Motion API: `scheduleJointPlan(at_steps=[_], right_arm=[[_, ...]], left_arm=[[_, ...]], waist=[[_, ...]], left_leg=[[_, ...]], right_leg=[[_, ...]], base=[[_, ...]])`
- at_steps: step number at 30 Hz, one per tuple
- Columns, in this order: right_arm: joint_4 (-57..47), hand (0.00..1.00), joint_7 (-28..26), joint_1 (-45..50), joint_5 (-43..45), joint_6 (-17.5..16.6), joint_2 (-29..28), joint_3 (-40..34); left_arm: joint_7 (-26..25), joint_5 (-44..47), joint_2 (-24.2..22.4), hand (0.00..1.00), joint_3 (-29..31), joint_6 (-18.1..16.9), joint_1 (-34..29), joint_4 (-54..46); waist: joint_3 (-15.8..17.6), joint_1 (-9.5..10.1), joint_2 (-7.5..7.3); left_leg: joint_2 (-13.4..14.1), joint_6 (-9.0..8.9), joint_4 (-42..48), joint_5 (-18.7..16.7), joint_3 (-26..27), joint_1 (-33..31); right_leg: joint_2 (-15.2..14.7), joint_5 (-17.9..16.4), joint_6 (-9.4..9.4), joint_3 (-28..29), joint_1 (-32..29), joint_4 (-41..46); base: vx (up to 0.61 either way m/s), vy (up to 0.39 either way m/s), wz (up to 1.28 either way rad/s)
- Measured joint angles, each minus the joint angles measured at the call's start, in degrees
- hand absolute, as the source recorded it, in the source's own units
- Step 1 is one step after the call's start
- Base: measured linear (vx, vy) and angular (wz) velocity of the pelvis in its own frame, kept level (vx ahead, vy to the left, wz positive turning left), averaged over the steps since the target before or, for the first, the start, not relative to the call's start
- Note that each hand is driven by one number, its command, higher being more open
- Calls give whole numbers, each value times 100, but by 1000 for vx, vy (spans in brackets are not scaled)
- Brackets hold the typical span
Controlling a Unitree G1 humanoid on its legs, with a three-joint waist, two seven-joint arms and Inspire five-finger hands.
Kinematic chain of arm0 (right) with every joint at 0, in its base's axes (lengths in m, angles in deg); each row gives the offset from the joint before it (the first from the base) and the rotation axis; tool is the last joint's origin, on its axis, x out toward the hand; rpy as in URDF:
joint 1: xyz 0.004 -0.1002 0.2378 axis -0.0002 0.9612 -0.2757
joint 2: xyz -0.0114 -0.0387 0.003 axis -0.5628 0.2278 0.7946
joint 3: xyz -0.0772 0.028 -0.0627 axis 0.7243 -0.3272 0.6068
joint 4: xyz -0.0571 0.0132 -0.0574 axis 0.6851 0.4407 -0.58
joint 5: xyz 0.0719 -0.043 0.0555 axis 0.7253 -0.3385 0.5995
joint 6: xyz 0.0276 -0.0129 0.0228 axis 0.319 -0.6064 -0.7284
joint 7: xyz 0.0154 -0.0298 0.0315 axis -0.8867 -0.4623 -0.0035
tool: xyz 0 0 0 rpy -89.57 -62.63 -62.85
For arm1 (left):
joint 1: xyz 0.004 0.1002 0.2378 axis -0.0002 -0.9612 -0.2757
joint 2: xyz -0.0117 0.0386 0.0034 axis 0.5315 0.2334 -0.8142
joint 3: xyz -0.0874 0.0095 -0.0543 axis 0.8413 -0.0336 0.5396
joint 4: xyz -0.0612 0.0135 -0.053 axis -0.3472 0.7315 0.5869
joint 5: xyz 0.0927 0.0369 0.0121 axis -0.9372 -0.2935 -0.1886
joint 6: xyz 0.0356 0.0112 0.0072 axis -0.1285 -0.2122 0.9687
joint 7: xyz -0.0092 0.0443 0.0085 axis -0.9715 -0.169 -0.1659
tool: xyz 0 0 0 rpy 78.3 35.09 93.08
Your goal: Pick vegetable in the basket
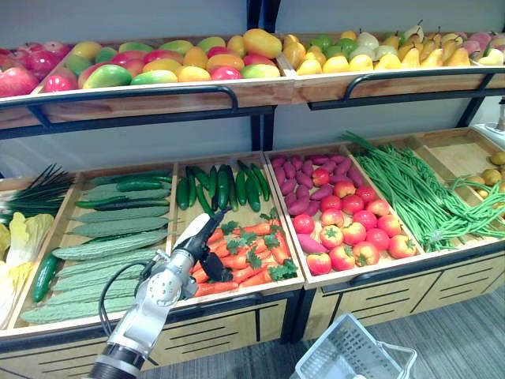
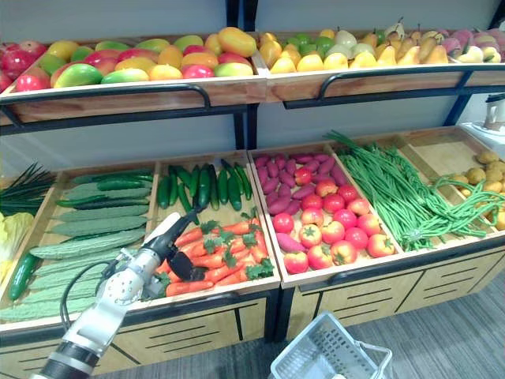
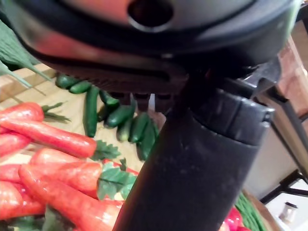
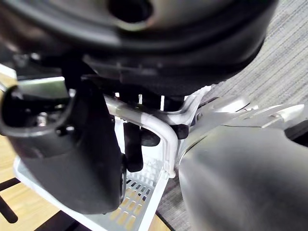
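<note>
a plain grey wall point(image 1: 142, 16) is seen behind a two-tier wooden stand point(image 1: 260, 93). the upper shelf is edged with black metal rails point(image 1: 158, 90) and carried on dark posts point(image 1: 264, 130). the lower tier is split by wooden dividers point(image 1: 272, 183) into sloping bins, and pale panelled fronts point(image 1: 442, 284) with dark slots are set beneath. the floor point(image 1: 473, 339) is covered in grey ribbed carpet. the scene is evenly lit.
</note>
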Motion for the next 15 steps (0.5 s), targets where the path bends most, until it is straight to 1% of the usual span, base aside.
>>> scheduleJointPlan(at_steps=[1, 2, 6, 8, 10, 11, 12, 14, 15], right_arm=[[-44, 0, 7, 126, 0, -14, -38, 5], [-49, 0, 8, 128, 1, -14, -45, 6], [-58, 0, 14, 142, 3, -15, -83, 16], [-158, 0, 14, 144, 3, -18, -93, 27], [-225, 0, 13, 135, 3, -41, -123, 48], [-275, 0, 13, 136, 4, -43, -133, 52], [-312, 0, 11, 140, 12, -52, -145, 57], [-397, 0, 11, 138, 17, -62, -163, 66], [-435, 0, 9, 133, 27, -74, -157, 66]], left_arm=[[-486, -365, -166, 100, 10, 254, 62, 246], [-553, -366, -199, 100, 10, 259, 68, 263], [-652, -368, -318, 100, 21, 314, 132, 464], [-795, -380, -448, 100, 21, 467, 153, 691], [-821, -378, -455, 100, 11, 499, 205, 1022], [-816, -369, -456, 100, 1, 573, 238, 1313], [-811, -370, -484, 100, 2, 701, 260, 1483], [-837, -360, -526, 100, 18, 738, 374, 1642], [-926, -376, -508, 100, 54, 726, 541, 1676]], waist=[[-50, -27, -84], [-51, -34, -87], [-44, -73, -98], [-37, -79, -101], [25, -99, -107], [71, -180, -105], [107, -229, -128], [178, -228, -175], [242, -192, -206]], left_leg=[[22, -16, 25, 11, 82, -15], [33, -24, 28, 20, 84, -36], [86, -48, 30, 45, 97, -33], [118, -58, 30, 56, 177, -76], [121, -43, 30, 85, 252, -60], [128, -45, 29, 89, 268, -50], [133, -46, 16, 88, 291, -108], [128, -36, 4, 104, 319, -235], [123, -26, 13, 130, 327, -326]], right_leg=[[38, 13, -20, 62, -63, 0], [38, 20, -30, 66, -87, 0], [79, 32, -49, 71, -95, 1], [119, 35, -56, 149, -223, 75], [133, 40, -64, 195, -277, 126], [141, 40, -64, 204, -283, 144], [145, 40, -64, 231, -368, 164], [146, 63, -63, 273, -522, 195], [143, 97, -62, 285, -614, 197]], base=[[-10, -76, -14], [-14, -81, -15], [-22, -40, -2], [-40, -53, -17], [-54, -58, -19], [-77, -68, -12], [-92, -63, -11], [-74, -43, -9], [-51, -29, -5]])
